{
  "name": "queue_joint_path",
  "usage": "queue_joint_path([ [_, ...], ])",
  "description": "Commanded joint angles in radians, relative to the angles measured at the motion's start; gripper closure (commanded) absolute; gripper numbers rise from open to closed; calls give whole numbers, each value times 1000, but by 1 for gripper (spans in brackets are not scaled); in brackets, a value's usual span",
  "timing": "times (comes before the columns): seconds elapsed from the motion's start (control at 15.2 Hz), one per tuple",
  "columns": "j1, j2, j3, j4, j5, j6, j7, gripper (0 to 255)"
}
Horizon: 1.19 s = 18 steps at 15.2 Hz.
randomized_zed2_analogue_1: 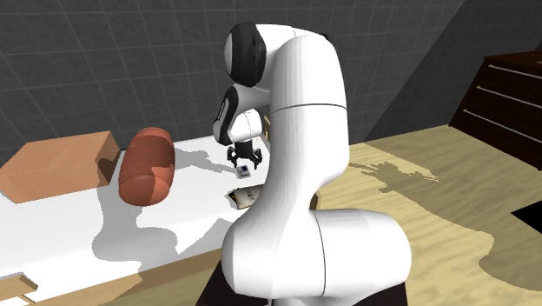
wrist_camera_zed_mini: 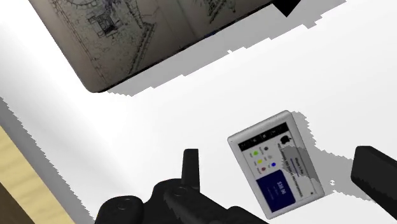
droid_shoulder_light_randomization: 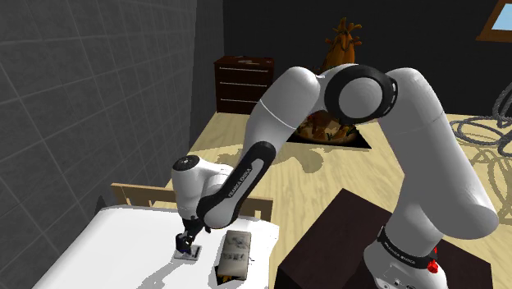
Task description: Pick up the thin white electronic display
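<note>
My claw point(wrist_camera_zed_mini: 282, 159) hangs open and empty, its fingers wide apart. The thin white display point(wrist_camera_zed_mini: 277, 164) lies flat on the white surface point(wrist_camera_zed_mini: 356, 76) between them, touched by neither and skewed to the line my fingers close along. To take it well, I judge I should first turn my wrist until the pads face its two long edges, then sink until my tips almost meet the surface, because something this thin leaves little edge to pinch and could slide away. I should close gently and keep clear of the sketch-covered book point(wrist_camera_zed_mini: 159, 38) lying near it.
</note>
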Motion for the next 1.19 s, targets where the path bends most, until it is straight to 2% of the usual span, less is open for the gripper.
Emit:
queue_joint_path([
  [0.0,20,51,-5,48,-7,1,8,0],
  [0.59,39,142,-29,87,-26,53,20,0],
  [0.66,39,141,-29,87,-26,53,19,255],
  [1.12,39,141,-29,87,-26,52,19,255],
])
